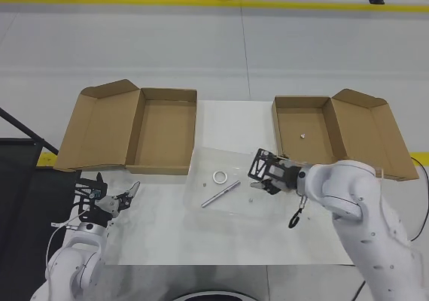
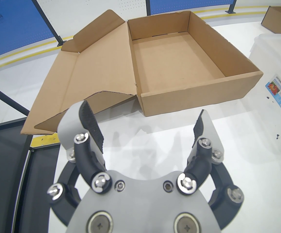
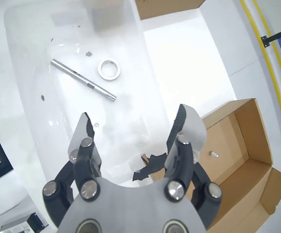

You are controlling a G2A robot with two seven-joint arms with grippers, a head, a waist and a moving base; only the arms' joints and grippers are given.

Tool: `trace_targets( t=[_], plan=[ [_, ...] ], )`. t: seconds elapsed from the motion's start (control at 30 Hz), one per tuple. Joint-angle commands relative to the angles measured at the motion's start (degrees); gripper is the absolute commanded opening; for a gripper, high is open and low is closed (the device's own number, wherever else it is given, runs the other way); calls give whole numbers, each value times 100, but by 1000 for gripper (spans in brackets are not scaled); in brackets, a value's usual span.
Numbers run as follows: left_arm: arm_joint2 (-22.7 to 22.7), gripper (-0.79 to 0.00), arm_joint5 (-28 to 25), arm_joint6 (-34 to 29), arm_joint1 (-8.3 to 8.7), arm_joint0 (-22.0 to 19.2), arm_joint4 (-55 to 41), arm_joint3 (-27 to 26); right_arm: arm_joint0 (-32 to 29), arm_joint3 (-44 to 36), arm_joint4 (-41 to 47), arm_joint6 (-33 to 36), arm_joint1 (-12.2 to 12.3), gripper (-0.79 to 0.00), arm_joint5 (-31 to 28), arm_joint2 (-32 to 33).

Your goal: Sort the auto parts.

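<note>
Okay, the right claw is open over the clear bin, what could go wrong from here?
1. The small screw lies right beside one finger of the right claw. It is tiny, so it may slip out or get nudged away.
2. The other finger hangs near the wall of the clear bin and could catch on it going down.
3. The metal rod looks round and may roll if bumped.

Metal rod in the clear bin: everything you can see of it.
The metal rod is a slim, shiny silver shaft with a dark band near its middle. It lies flat, diagonal, on the floor of the clear bin, apart from the white ring. The open right gripper hovers nearby, not touching it.
</note>
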Motion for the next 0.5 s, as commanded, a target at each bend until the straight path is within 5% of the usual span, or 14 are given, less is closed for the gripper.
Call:
trace_targets(
  t=[0.0,0.47],
  plan=[
    [0,0,0,0,0,0,0,0,83,180,51,112,4,-536,42,-244],
    [0,0,0,0,0,0,0,0,1353,1189,1118,611,367,-468,541,-2185]
  ],
)
